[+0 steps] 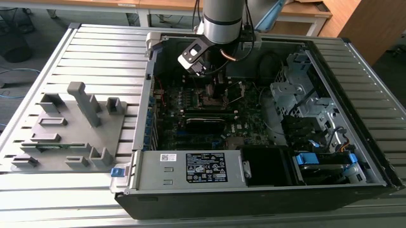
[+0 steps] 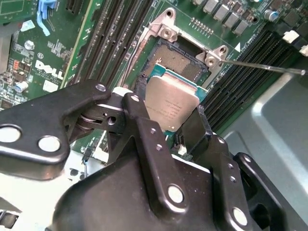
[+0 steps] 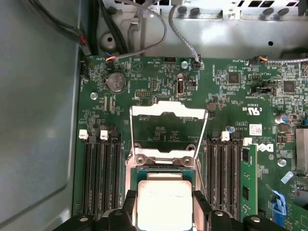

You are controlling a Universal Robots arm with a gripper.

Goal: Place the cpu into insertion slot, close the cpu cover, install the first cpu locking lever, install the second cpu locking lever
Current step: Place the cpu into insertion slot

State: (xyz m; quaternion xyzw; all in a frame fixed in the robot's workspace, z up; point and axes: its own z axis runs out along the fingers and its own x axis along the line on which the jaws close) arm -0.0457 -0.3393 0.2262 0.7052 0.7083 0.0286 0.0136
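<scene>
My gripper (image 2: 168, 113) is shut on the cpu (image 2: 172, 98), a silvery square chip pinched by two opposite edges between the black fingers (image 2: 139, 120). The chip hangs tilted just above the insertion slot (image 2: 175, 60), whose dark pin field shows beyond its far edge. In the first wrist view the cpu (image 3: 164, 202) sits between the fingertips (image 3: 198, 199), at the near edge of the socket. The cpu cover (image 3: 168, 109) is swung open behind the socket. Thin wire locking levers (image 3: 204, 132) stand released on both sides. In the exterior view the gripper (image 1: 212, 90) reaches down into the open computer case.
Long black memory slots (image 3: 101, 173) flank the socket on both sides. The grey case wall (image 3: 38, 120) rises close by. In the exterior view, a grey fixture tray (image 1: 70, 128) lies at the left, outside the case, and a drive cage (image 1: 304, 99) with cables fills the right.
</scene>
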